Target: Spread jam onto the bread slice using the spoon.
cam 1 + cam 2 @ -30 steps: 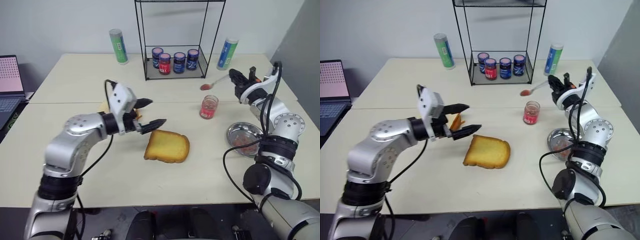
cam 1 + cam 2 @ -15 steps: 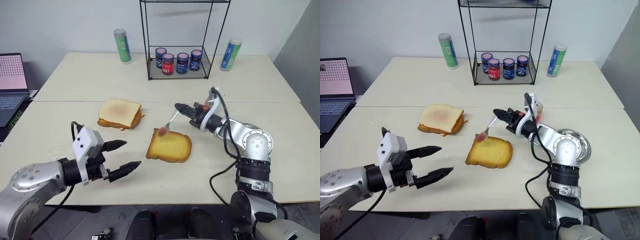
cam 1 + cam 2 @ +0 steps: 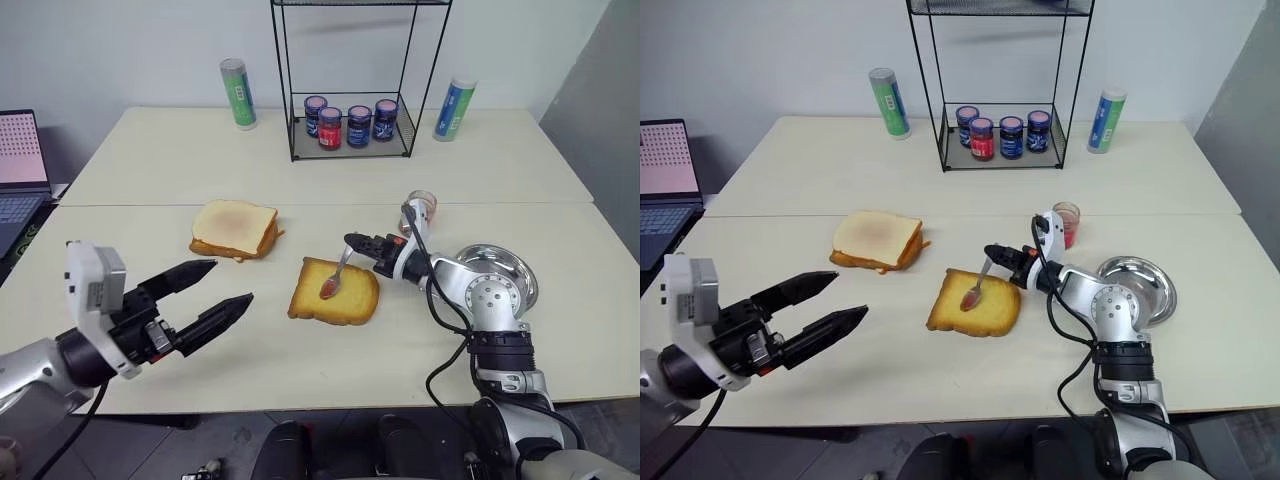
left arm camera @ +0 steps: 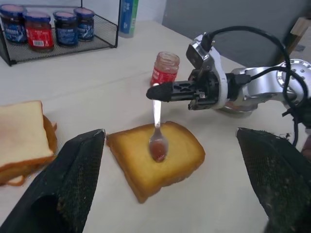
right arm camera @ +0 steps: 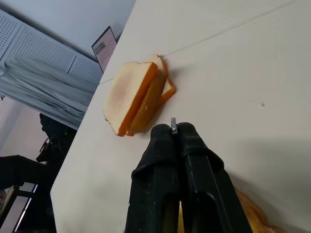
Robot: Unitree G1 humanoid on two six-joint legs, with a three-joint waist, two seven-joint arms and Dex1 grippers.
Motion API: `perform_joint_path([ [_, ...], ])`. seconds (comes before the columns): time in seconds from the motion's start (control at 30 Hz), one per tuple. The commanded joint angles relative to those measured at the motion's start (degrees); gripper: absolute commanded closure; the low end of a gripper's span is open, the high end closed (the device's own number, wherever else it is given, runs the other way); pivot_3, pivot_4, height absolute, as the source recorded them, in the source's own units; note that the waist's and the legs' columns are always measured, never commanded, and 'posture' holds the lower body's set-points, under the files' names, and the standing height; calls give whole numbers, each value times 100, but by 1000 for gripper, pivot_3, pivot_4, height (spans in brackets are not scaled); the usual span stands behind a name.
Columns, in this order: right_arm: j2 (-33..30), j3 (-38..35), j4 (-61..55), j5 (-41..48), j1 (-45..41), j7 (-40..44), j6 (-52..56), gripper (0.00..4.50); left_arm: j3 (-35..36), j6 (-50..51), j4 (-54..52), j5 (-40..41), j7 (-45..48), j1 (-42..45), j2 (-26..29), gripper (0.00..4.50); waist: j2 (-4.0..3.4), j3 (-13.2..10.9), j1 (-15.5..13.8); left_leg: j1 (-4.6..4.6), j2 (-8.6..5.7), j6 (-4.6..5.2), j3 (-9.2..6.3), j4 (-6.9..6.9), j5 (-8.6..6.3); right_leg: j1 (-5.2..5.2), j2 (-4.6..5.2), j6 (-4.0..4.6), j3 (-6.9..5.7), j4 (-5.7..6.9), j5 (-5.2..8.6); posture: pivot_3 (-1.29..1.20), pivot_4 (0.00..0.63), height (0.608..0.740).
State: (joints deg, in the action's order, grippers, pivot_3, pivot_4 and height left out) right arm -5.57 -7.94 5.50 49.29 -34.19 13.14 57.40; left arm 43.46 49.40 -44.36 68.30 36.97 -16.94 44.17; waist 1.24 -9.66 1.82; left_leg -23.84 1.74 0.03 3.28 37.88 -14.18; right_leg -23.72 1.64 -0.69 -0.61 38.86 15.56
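One spoon (image 3: 336,274) is pinched by its handle in the closed right gripper (image 3: 352,242), bowl resting on the bread slice (image 3: 334,292) mid-desk, long axis sloping from the gripper down toward the front edge. Jam (image 3: 1067,223) jar stands behind that arm. Left gripper (image 3: 212,292) hangs open and empty near the front-left edge, well apart.

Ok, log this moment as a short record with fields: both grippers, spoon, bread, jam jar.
right gripper: shut on the spoon's handle
spoon: bowl down on the bread slice, red jam on it
bread slice: flat on the table
left gripper: open, holding nothing, apart from the bread
jam jar: lidless, upright, behind the right arm
steel dish: beside the right arm
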Motion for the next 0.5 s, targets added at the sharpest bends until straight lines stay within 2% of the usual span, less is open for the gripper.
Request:
perform_joint_path([
  [0.03, -13, 44, 9, -161, -29, 259, -188, 4456, 349, -89, -4, 152, 76, -209, 227, 0, 0, 0, -2, 1, 0, 0, 0, 0, 0, 0, 0, 0, 0, 0, 0, 0, 150, 740],
  [0.27, -246, 245, -381, -404, -44, 648, -304, 4456, 432, -461, -47, -364, 347, -667, 208, 0, 0, 0, -4, 1, -1, 0, 1, -1, 0, 0, 0, 6, 0, -2, 3, 0, 150, 740],
  [0.37, -198, 37, -522, -183, -146, 516, -118, 4456, 500, -570, -29, -330, 481, -819, 168, 0, 2, 1, -7, 1, -1, 0, 2, -1, 0, 0, 1, 11, 1, -2, 6, 0, 150, 740],
  [0.5, 145, -689, -273, 453, -430, -46, 180, 4456, 359, -693, 35, -356, 511, -812, 140, 0, 1, 0, -10, 1, 0, 0, 2, -1, 0, -1, 1, 17, 0, 0, 9, 0, 150, 740],
])
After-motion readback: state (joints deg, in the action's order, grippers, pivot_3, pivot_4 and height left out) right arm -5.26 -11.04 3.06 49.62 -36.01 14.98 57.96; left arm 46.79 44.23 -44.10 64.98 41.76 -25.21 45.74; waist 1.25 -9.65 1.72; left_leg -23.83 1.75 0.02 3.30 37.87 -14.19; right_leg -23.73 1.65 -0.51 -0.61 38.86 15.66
